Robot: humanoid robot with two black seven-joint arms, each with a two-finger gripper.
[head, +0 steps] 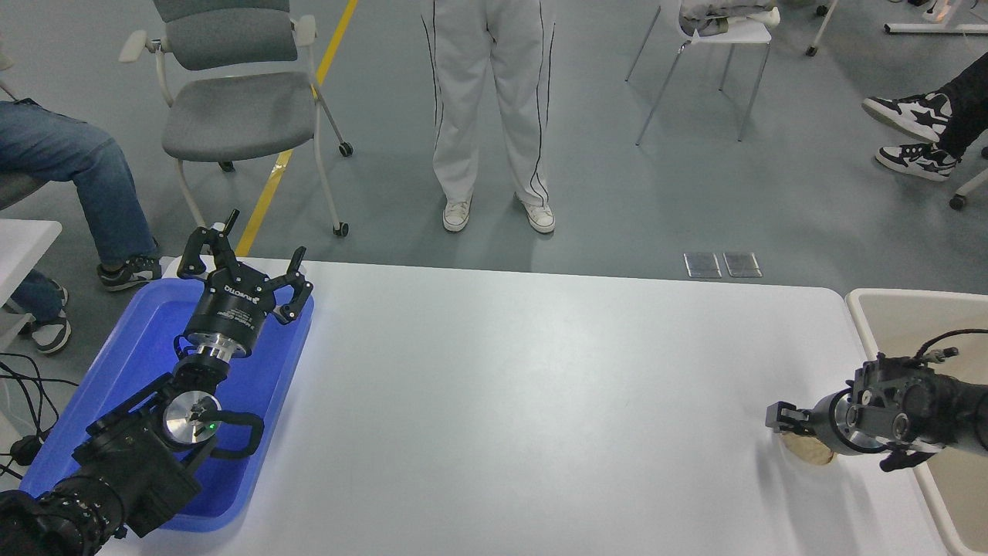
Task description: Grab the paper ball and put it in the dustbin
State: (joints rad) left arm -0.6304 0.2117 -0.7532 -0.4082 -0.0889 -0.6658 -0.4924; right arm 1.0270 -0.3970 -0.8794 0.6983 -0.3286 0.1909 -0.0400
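Note:
The tan paper ball lies on the white table near its right edge, mostly covered by my right gripper. That gripper comes in from the right, points left and sits low, right over the ball. I cannot see how it stands on the ball. The cream dustbin stands just off the table's right edge, with the right arm crossing over its near part. My left gripper is parked open and empty over the blue tray at the left.
A person in white trousers stands beyond the table's far edge. A grey wheeled chair and a seated person's legs are at the far left. Another chair and feet are at the far right.

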